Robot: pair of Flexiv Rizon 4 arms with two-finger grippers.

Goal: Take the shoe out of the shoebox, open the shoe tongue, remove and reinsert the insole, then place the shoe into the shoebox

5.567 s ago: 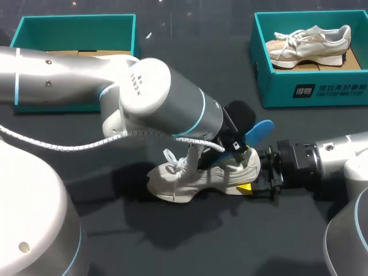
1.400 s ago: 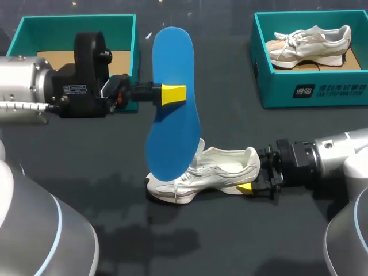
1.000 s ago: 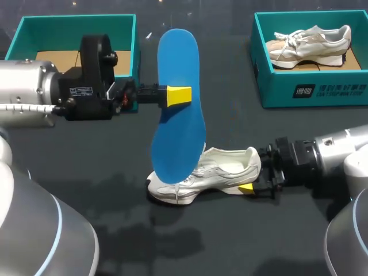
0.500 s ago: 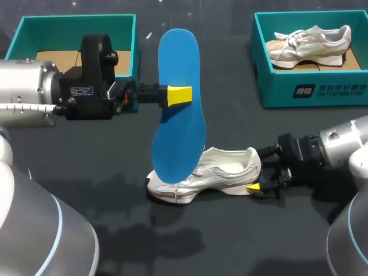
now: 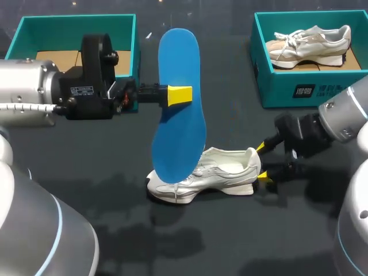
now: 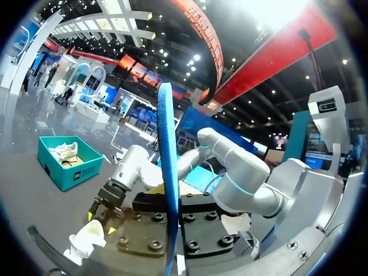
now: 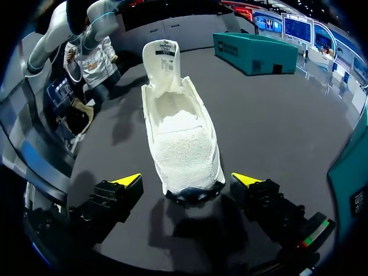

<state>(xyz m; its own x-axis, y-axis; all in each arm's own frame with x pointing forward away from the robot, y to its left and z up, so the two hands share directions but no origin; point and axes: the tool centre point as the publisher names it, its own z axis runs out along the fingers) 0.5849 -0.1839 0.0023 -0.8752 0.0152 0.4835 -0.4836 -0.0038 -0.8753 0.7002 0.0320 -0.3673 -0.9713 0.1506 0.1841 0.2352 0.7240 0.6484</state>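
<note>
Looks like the turn between taking out and putting back. Holds the blue insole (image 5: 177, 115) upright in the clenched left gripper (image 5: 179, 95), well above the table (image 5: 230, 241), lower end hanging over the laces of the shoe (image 5: 213, 172). Finds that shoe on its sole toward 6 o'clock of the table, toe pointing to 9, tongue lifted and the inside bare in the right wrist view. Leaves the right gripper (image 5: 263, 163) released at 3 o'clock of the heel, yellow tips spread to either side without touching. Has the empty teal shoebox (image 5: 75, 31) at 10 o'clock.

Next calls for tipping the insole toe-first into the open mouth, probably with the heel steadied again, lest the shoe slide.

Against half a second ago: shows the right gripper tilted from low and level at the heel to slanting down at it, wrist lifted toward 2 o'clock; shows the left gripper and insole unmoved.
</note>
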